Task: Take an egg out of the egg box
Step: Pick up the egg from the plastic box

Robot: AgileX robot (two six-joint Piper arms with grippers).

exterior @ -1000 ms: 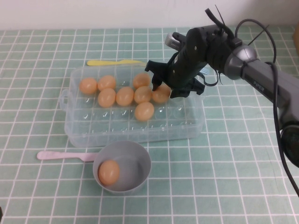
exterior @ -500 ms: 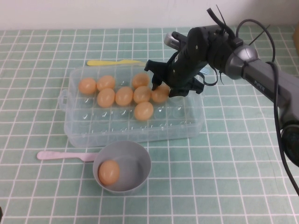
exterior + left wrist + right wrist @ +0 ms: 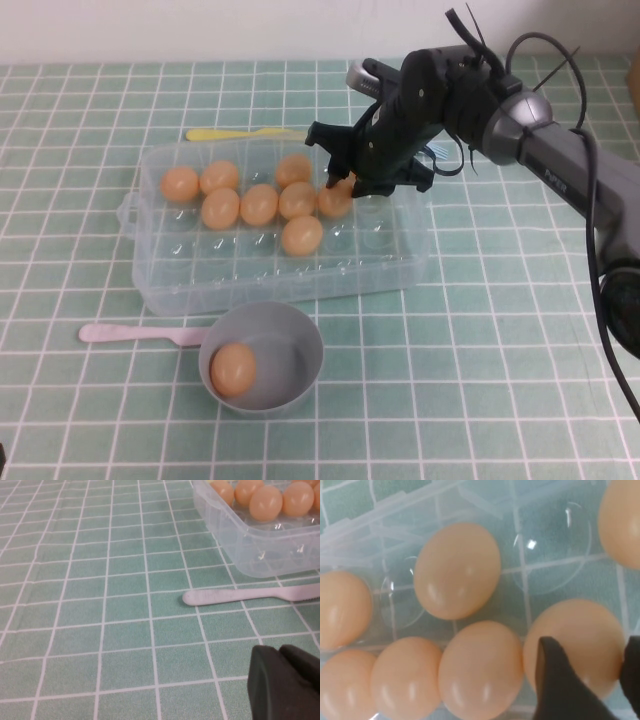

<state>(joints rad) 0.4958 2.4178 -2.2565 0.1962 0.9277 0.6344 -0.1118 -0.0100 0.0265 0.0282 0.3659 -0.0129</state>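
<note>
The clear plastic egg box [image 3: 270, 285] stands mid-table and holds several orange-tan eggs in its far half. My right gripper [image 3: 345, 185] reaches down into the box's far right part, and its fingers [image 3: 555, 680] are closed on either side of one egg [image 3: 580, 640], the rightmost of the cluster [image 3: 335, 198]. Other eggs [image 3: 457, 570] lie close beside it in the dimples. My left gripper [image 3: 282, 687] is shut and empty, well above the tablecloth at the near left, away from the box; it is out of the high view.
A round grey bowl [image 3: 300, 345] with one egg [image 3: 233, 369] stands in front of the box. A pink plastic knife [image 3: 130, 333] lies left of the bowl and shows in the left wrist view [image 3: 240, 595]. A yellow knife [image 3: 240, 133] lies behind the box.
My right gripper has moved slightly up and left, still around the egg. The box and its eggs have shifted to the left along with it. The bowl and knives have not moved.
</note>
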